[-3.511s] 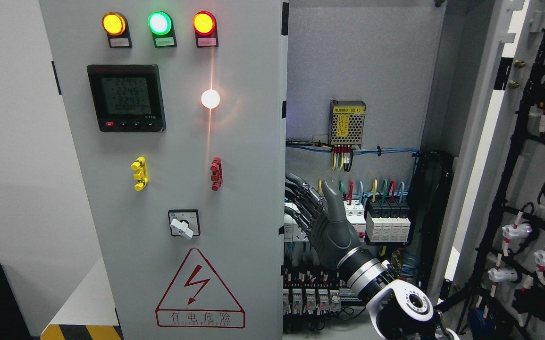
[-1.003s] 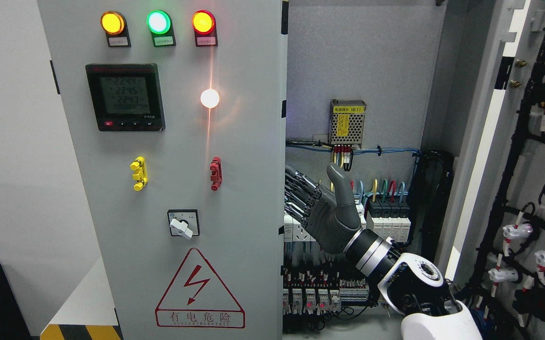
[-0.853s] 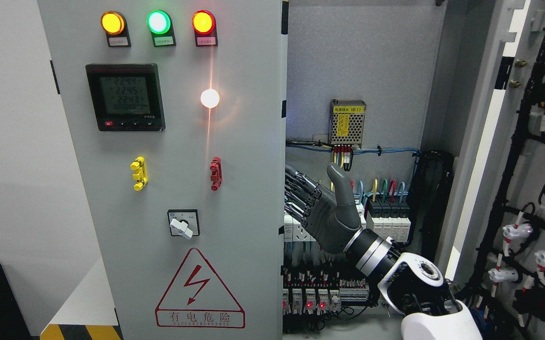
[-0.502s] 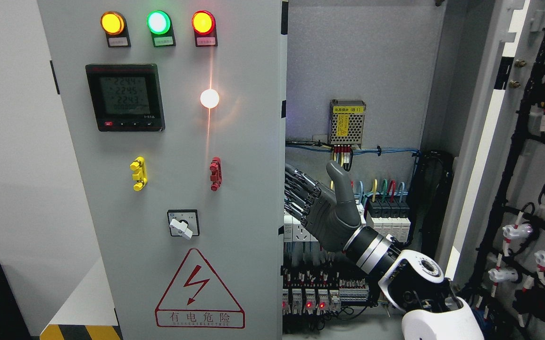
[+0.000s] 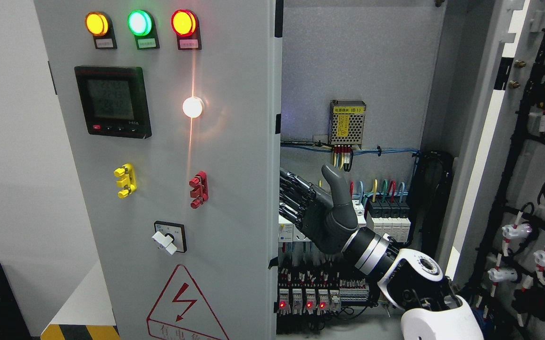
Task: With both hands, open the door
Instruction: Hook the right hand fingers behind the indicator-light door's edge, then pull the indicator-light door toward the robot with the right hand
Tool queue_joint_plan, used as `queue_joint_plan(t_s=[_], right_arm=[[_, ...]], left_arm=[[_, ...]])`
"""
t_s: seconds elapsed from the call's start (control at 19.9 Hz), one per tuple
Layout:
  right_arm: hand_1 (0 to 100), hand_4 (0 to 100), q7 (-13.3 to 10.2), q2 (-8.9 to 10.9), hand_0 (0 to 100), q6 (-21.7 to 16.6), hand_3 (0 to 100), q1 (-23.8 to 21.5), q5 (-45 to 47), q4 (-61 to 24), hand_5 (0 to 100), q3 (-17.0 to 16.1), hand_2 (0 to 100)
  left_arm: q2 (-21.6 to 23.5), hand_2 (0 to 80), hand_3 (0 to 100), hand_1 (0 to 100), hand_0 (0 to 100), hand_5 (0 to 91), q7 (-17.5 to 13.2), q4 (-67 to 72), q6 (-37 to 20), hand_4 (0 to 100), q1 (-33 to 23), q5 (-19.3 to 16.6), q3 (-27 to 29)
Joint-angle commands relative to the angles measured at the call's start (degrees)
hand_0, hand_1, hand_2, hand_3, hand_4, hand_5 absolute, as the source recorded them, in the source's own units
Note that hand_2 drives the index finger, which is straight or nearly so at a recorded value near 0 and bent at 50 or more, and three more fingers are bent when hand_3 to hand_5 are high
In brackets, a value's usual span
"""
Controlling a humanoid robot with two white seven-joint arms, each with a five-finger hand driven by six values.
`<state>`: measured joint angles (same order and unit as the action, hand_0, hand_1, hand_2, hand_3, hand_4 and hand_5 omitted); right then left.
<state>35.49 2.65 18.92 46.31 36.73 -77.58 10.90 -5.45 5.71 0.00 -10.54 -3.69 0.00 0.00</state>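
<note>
The right hand (image 5: 322, 212) is reaching into the open cabinet, its fingers (image 5: 293, 198) hooking behind the free edge of the left door (image 5: 234, 156) with the thumb (image 5: 337, 186) standing up clear of it; how firmly the fingers are closing on the edge cannot be told, since their tips are hidden behind the panel. Compared with half a second ago, the door is swinging outward: its indicator lamps (image 5: 139, 22), meter (image 5: 112, 101) and rotary switch (image 5: 168, 236) are all sliding leftward and the warning triangle (image 5: 185, 304) is dropping toward the bottom edge. That suggests the pull is taking effect. Beyond the hand, breakers (image 5: 388, 219) and a power supply (image 5: 347, 122) are showing inside, and the right door (image 5: 489, 118) is already standing wide open. The left hand is not appearing in view.
</note>
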Motion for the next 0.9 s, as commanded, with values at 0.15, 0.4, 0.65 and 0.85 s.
queue_joint_plan(t_s=[0.15,0.4,0.65,0.85], right_arm=[[0,0,0.28,0.96,0,-0.28,0,-4.64,0.36,-7.31,0,0.62,0],[0,0,4.23,0.96,0,-0.37,0,-6.84,0.36,-11.18,0,3.16,0],[0,0,4.32,3.5,0,-0.37,0,-10.8,0.36,-15.23,0,6.06,0],[0,0,4.5,5.61,0,0.06,0,-11.77,0.45,-17.34,0,8.79,0]], left_arm=[[0.0,0.0,0,0,0,0.0,0.0,-0.44,0.0,0,0.0,-0.26,-0.62],[0.0,0.0,0,0,0,0.0,0.0,-0.44,0.0,0,0.0,-0.26,-0.62],[0.0,0.0,0,0,0,0.0,0.0,-0.44,0.0,0,0.0,-0.26,-0.62],[0.0,0.0,0,0,0,0.0,0.0,-0.44,0.0,0,0.0,-0.18,-0.62]])
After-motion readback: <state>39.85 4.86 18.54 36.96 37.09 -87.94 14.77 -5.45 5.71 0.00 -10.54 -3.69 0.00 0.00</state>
